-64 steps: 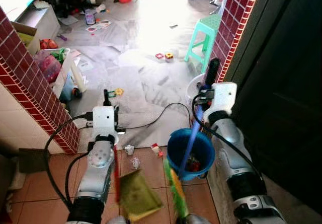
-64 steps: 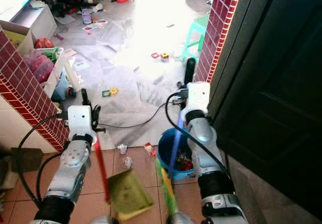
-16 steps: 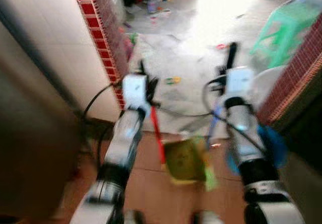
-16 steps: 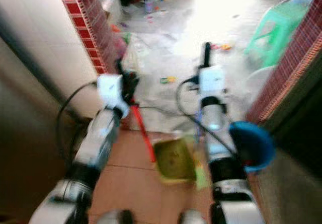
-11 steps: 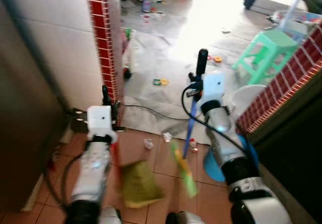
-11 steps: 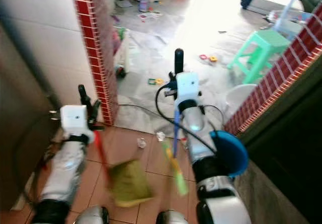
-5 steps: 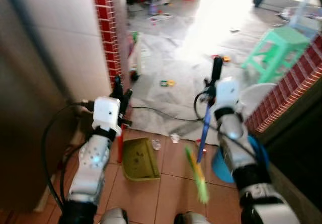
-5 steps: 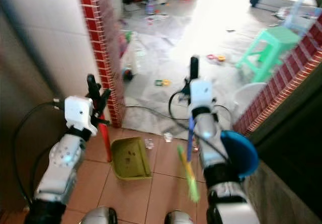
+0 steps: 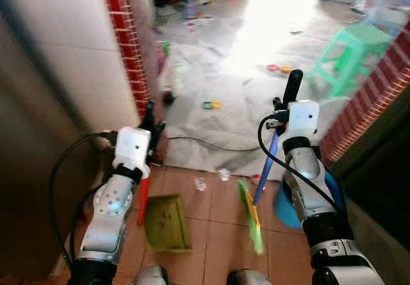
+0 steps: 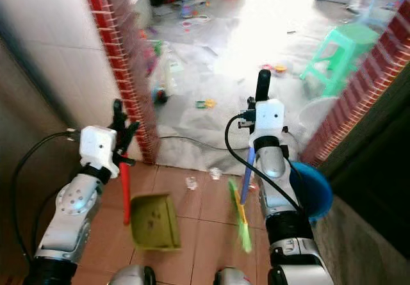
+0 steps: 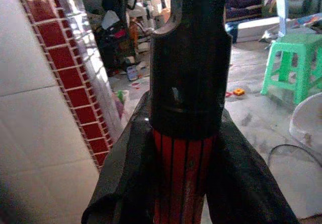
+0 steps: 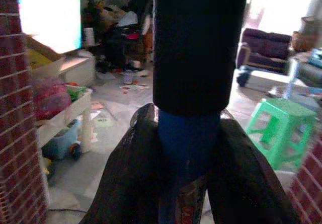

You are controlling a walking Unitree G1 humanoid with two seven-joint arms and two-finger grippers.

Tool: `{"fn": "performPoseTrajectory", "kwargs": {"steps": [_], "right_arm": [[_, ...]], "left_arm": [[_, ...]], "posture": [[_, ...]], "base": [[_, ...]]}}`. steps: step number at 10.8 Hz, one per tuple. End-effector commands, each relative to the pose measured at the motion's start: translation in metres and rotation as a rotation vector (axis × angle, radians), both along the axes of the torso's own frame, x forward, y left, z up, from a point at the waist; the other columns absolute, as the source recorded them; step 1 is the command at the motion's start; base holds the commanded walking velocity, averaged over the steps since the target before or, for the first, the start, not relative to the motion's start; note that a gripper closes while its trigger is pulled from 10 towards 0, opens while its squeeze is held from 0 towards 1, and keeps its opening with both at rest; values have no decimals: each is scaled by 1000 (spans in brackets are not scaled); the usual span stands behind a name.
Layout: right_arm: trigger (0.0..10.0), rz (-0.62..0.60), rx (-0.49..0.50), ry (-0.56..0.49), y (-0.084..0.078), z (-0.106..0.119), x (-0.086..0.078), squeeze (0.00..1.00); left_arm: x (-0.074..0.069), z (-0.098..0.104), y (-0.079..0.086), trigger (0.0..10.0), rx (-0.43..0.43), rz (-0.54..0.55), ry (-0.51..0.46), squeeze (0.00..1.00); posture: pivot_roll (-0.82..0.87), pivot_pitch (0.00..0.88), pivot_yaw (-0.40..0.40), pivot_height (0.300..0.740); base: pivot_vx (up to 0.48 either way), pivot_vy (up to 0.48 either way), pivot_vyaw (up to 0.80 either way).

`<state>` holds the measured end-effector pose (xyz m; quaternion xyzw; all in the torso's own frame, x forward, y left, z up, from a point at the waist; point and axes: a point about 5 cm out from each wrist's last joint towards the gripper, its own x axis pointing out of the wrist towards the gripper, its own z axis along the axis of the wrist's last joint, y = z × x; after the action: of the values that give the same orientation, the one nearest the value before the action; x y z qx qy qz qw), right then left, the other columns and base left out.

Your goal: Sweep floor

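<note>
Left gripper (image 11: 183,148): fingers clamped on the red handle (image 9: 143,198) of a dustpan (image 9: 166,223), black grip cap above the fingers; the olive-green pan hangs low over the terracotta tile floor (image 9: 211,240), in front of the robot's left side, somewhat blurred. Right gripper (image 12: 188,148): fingers clamped on the blue shaft of a broom (image 9: 264,170), black grip end standing up above the wrist; shaft slants down toward the robot's middle, ending in a green and yellow brush head (image 9: 251,218) at or just above the tiles, contact not discernible. Small scraps of litter (image 9: 200,184): several pale and one reddish piece, on the tiles between dustpan and broom, near the edge of the grey floor covering (image 9: 218,131) beyond. Blue bucket (image 9: 285,202): on the floor just beside the right arm, partly hidden by it. Black cable (image 9: 205,145): running across the grey covering ahead of the litter. Red-tiled wall corner (image 9: 125,48): on the left, with white tiles beside it. Green plastic stool (image 9: 349,51): further off on the right, by a red brick pillar (image 9: 365,105). Small toys (image 9: 211,105): scattered over the bright floor beyond.
</note>
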<state>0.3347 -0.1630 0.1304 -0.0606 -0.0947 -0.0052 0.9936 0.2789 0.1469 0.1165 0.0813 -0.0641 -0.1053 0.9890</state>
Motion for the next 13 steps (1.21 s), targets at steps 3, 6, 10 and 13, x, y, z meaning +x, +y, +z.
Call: {"fn": "performPoseTrajectory", "kwargs": {"steps": [3,6,10,13], "right_arm": [[10000,11,-4,-24,3,9,0,0],[10000,23,2,-20,9,8,0,0],[10000,48,-24,-6,8,6,-3,0],[10000,45,-23,-22,8,13,5,0]], "left_arm": [[8,20,-5,10000,-109,15,-49,0],[14,24,-3,10000,-133,9,-40,0],[13,24,-6,10000,-161,29,-33,0],[14,32,-18,10000,-157,-17,-58,0]], "posture": [[-52,0,2,740],[-50,0,12,740],[-46,0,-10,740],[-36,7,-15,740]], "base": [[0,0,-800],[0,0,-800],[0,458,-800],[86,281,-435]]}}
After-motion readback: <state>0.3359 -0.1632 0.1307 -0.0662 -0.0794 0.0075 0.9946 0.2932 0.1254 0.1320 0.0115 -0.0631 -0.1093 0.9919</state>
